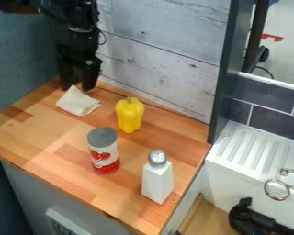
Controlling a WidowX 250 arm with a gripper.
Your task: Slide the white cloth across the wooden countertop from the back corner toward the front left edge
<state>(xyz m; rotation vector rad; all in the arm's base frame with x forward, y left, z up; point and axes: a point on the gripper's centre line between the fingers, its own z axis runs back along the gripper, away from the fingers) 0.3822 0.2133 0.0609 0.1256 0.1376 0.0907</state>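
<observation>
The black gripper hangs at the upper left, above the back corner of the wooden counter, with its two fingers apart. Just below it lies a crumpled off-white cloth, whose top corner shows between the fingertips; whether they touch it I cannot tell. A yellow bell pepper stands upright to the right of the cloth. Nearer the front is an upright can with a grey lid and a red and white label. Further right, a white shaker with a silver top stands near the counter's right edge.
The wooden counter meets a whitewashed plank wall behind and a blue-grey wall at left. A dark upright panel rises at its back right corner. Beyond are a white sink unit, metal rings and a black object.
</observation>
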